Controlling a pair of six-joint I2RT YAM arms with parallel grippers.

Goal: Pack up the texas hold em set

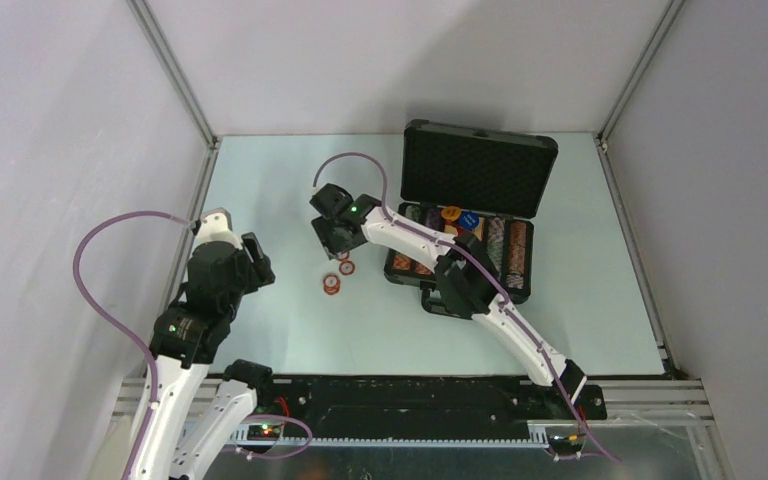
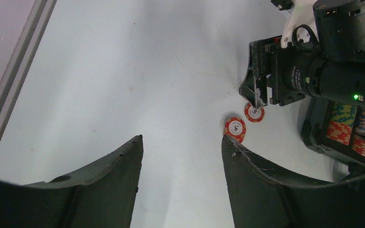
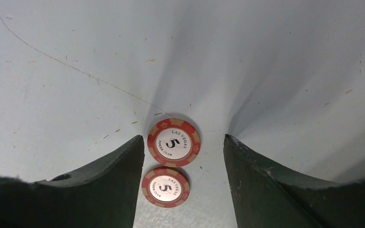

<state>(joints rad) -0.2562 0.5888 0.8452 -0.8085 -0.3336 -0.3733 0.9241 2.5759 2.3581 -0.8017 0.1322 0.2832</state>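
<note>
Seen from above, a black rectangular case [image 1: 505, 293] lies open on the far right part of a pale, matte table [image 1: 280, 190]; its long axis runs left to right, slightly skewed; its lid [image 1: 478, 172] stands upright on the far side, the dimpled foam lining facing near. Inside the case, multicoloured chip rows [image 1: 507, 250] run near to far, the discs standing on edge.

A few small red-white round chips [image 3: 174, 142] lie flat on the table left of the case, well apart from it; each has a white centre printed with a 5; two of them sit almost touching, one just nearer than the other.

The right gripper [image 1: 333, 240] hangs over these two chips, jaws spread and released; its dark, curved fingers [image 3: 119, 180] flank the pair, one finger close beside a chip's rim.

The left gripper [image 2: 182, 138] sits further left and nearer, jaws parted and holding nothing; bare table lies between them.

Open table stretches left to a metal frame rail [image 1: 195, 200] and far to the white walls [image 1: 400, 60].
</note>
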